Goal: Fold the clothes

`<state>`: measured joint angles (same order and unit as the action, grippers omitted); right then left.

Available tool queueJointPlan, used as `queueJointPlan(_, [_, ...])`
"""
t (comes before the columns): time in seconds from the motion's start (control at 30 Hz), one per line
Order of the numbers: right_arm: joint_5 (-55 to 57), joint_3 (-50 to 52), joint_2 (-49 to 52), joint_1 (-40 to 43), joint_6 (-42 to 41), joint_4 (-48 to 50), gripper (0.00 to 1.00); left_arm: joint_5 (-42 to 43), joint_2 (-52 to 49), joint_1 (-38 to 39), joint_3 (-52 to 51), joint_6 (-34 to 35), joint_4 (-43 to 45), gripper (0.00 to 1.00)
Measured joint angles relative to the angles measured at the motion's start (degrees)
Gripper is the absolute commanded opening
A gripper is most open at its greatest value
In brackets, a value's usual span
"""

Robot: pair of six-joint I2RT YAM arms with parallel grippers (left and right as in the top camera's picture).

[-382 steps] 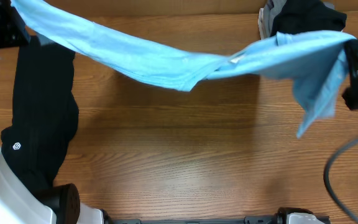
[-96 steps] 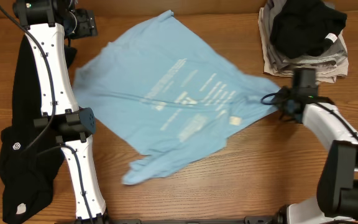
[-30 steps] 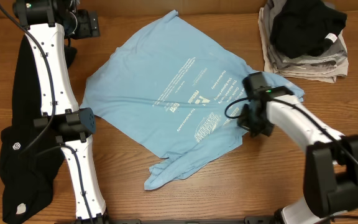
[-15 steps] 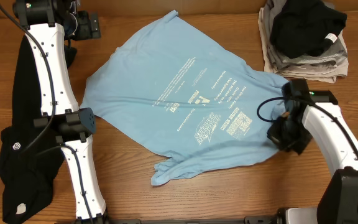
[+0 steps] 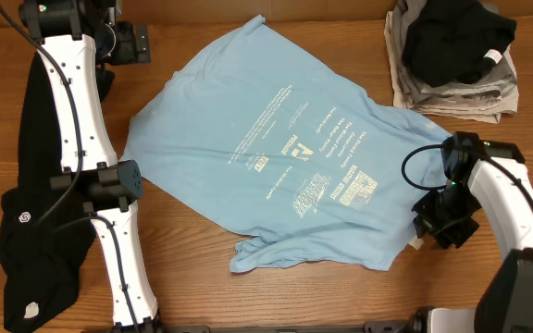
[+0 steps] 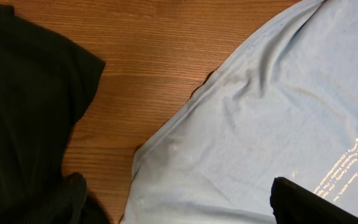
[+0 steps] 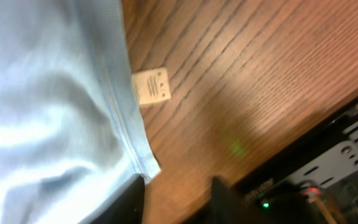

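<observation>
From overhead we have the light blue T-shirt [image 5: 248, 129] spread open across the middle of the table [image 5: 294, 305], pale lettering up, with a bunched fold at its near-left end. The black garment [image 5: 26, 231] runs long down the left side, small white logo [image 5: 24, 217] showing, the left arm [image 5: 72, 102] reaching over it. At far right a stack of folded clothes [image 5: 452, 97], a black piece on top, sits just beyond the shirt's right corner.

The right end effector [image 5: 440, 224] is down at the shirt's near-right corner; overhead we cannot read its fingers. Its wrist camera fills that in: two dark fingers, a narrow strip of bare wood between them, the hem corner ending right at one finger, nothing gripped. Both views show a small white tag [image 7: 151, 86] lying on the wood just beside the hem.

The left end effector [image 6: 179, 196] is up at the far-left corner; its own camera shows the fingers spread wide, holding nothing, with the shirt's edge below and between them, the black garment to one side, and bare wood parting the two.

The table is brown wood, grain running lengthwise; past its near edge the right wrist camera catches dark hardware [image 7: 303, 180] with a small green light.
</observation>
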<state>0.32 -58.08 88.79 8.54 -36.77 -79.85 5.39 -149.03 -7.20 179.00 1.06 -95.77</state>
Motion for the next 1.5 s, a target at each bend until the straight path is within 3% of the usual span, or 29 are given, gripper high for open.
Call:
queueJointPlan(0.07, [-0.2,-0.4,-2.1,0.0,0.3,-0.7,0.83,0.0,0.3,0.0,0.0,0.0,0.0,0.98])
queueJointPlan(0.13, [-0.7,-1.8,-4.9,0.0,1.6,-0.8,0.89,0.0,1.2,0.0,0.0,0.0,-0.1,0.99])
queueJointPlan(0.4, [-10.7,-11.5,-17.8,-2.2,10.7,1.0,0.90,0.0,15.1,0.0,0.0,0.0,0.0,0.99])
queueJointPlan(0.63, [-13.6,-11.8,-17.1,-19.0,8.9,4.4,0.90,0.0,22.8,0.0,0.7,0.0,-0.7,0.98])
queueJointPlan(0.7, [-12.5,-11.7,-15.5,-24.1,6.2,5.7,0.84,0.0,22.2,0.0,-0.7,0.0,-0.7,0.97])
queueJointPlan(0.83, [-11.3,-9.1,-11.1,-32.6,0.5,10.1,0.60,0.0,20.3,0.0,-5.7,0.0,-0.2,0.95])
queueJointPlan(1.0, [-10.5,-3.6,-3.8,-38.1,-4.8,16.3,0.14,0.0,19.0,0.0,-12.3,0.0,2.8,0.94])
queueJointPlan(1.07, [-10.4,-1.7,-1.1,-38.8,-6.6,18.6,0.04,0.1,19.0,0.0,-14.5,0.0,3.9,0.94])
queueJointPlan(1.5, [-11.0,12.6,2.1,-38.2,-12.5,28.5,0.04,0.2,18.8,0.0,-23.4,0.0,7.5,0.93])
